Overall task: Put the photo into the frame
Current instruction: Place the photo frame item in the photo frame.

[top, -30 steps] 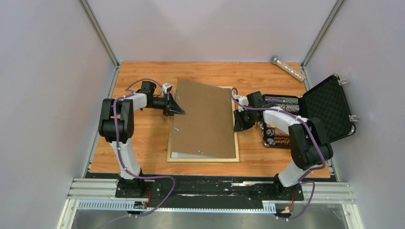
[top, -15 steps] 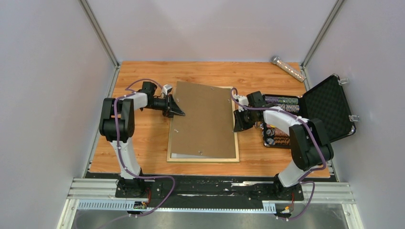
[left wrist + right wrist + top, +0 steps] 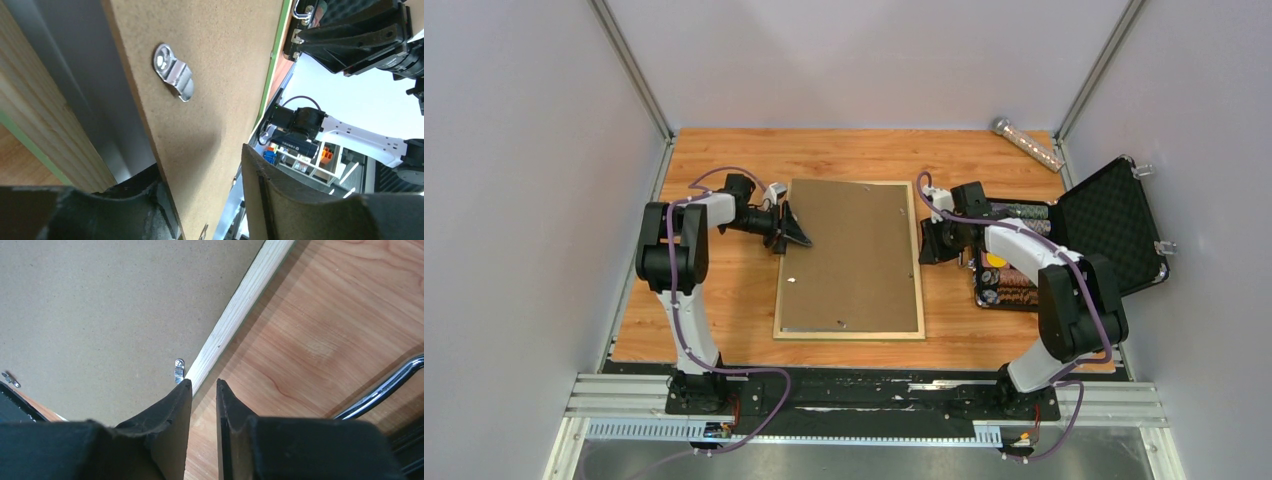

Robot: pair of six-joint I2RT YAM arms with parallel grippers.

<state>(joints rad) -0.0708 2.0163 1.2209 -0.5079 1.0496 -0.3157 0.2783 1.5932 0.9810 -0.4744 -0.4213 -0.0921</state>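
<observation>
The frame (image 3: 849,333) lies face down mid-table, pale wood rails up. A plain brown backing board (image 3: 854,255) lies slightly askew on it, its left edge raised, and hides the photo. My left gripper (image 3: 799,235) is at the board's left edge, open. In the left wrist view the board (image 3: 210,75) runs between the jaws (image 3: 200,165), against the left finger and apart from the right one. A grey surface shows beneath it beside the wood rail (image 3: 35,115); I cannot tell what it is. My right gripper (image 3: 927,250) sits just right of the frame rail (image 3: 240,305), open (image 3: 204,382) by a narrow gap with only table showing.
An open black case (image 3: 1114,225) with rows of poker chips (image 3: 1014,212) stands at the right, close to the right arm. A clear tube (image 3: 1027,143) lies at the back right corner. Small metal clips (image 3: 179,370) sit along the board's edges. Grey walls enclose the table.
The board was skewed and lifted at its left edge; now it is straighter and lower, but still slightly askew with its left edge up. The left jaws have parted from it. The right gripper moved back and slightly right.
</observation>
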